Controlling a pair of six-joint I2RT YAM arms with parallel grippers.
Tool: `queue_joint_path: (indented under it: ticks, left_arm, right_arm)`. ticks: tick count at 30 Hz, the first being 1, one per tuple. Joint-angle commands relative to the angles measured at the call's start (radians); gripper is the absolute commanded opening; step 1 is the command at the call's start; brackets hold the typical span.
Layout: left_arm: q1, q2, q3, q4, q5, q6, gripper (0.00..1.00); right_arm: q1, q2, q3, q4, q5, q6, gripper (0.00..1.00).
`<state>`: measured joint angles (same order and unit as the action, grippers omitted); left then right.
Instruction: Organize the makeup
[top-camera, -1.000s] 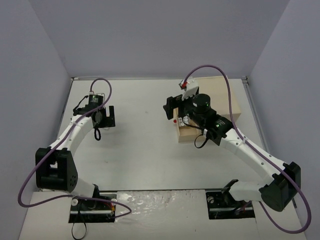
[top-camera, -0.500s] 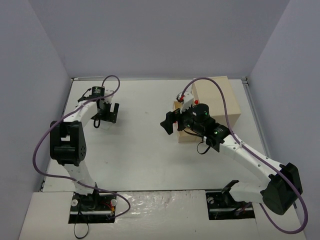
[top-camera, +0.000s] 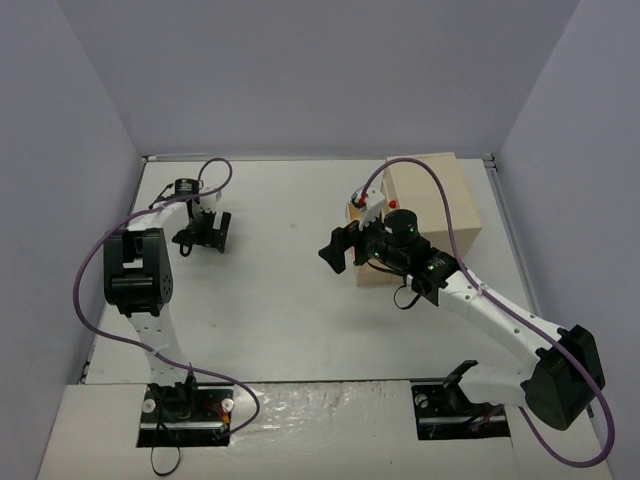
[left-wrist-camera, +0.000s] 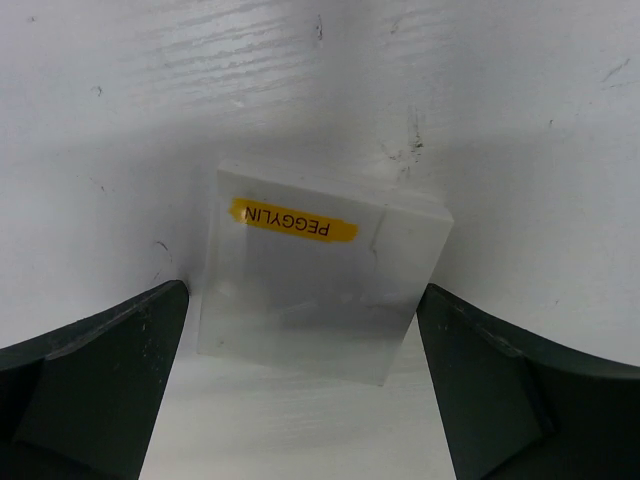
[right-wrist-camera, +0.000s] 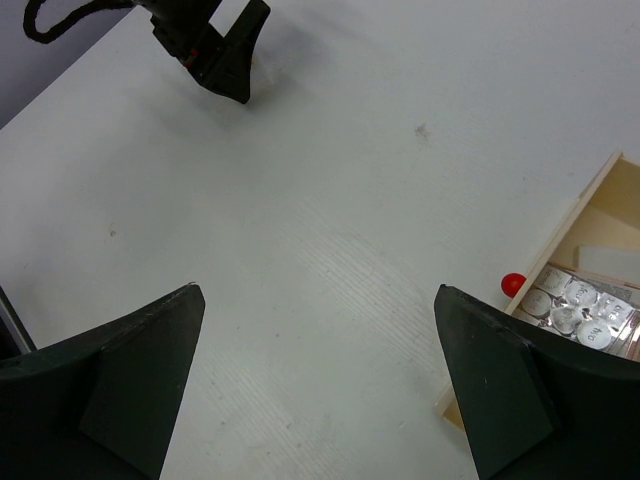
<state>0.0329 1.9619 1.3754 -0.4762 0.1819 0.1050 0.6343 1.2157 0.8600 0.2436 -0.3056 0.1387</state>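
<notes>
Left fingers (left-wrist-camera: 105, 375) spread wide either side of a white box (left-wrist-camera: 320, 270) lying on the table (left-wrist-camera: 520, 100); right fingers (right-wrist-camera: 110, 375) wide, holding nothing.

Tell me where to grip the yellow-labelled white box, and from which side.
Grip the white box by its opposite sides, coming straight down from above. It has some depth, so its sides offer a hold, and the open left gripper straddles them. It sits slightly skewed; a small wrist turn would probably help.
</notes>
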Motion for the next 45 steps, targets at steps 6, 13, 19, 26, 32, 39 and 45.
queue_joint_path:
  ticks: [6, 13, 19, 26, 32, 39, 45]
  left_arm:
    - [-0.014, 0.011, -0.026, 0.067, 0.068, -0.006, 0.91]
    - [-0.022, -0.019, -0.049, 0.073, 0.171, -0.055, 0.72]
    - [-0.073, -0.066, -0.080, 0.080, 0.189, -0.092, 0.53]
    - [-0.208, -0.187, -0.110, 0.092, 0.152, -0.137, 0.45]
    - [-0.320, -0.368, -0.197, 0.180, 0.147, -0.144, 0.45]
    - [-0.432, -0.580, -0.264, 0.233, 0.193, -0.108, 0.45]
    - [-0.518, -0.734, -0.324, 0.290, 0.242, -0.053, 0.45]
  right_arm:
    - [-0.010, 0.007, 0.003, 0.098, -0.029, 0.008, 0.97]
    - [-0.010, 0.011, 0.005, 0.107, -0.030, 0.036, 0.97]
    - [-0.010, -0.009, -0.009, 0.106, -0.021, 0.050, 0.97]
    - [-0.010, 0.006, 0.016, 0.081, -0.013, 0.101, 0.97]
    - [-0.015, 0.023, 0.075, 0.014, 0.023, 0.185, 0.96]
    - [-0.037, 0.051, 0.166, -0.065, -0.012, 0.304, 0.92]
    - [-0.038, 0.097, 0.248, -0.079, -0.064, 0.350, 0.87]
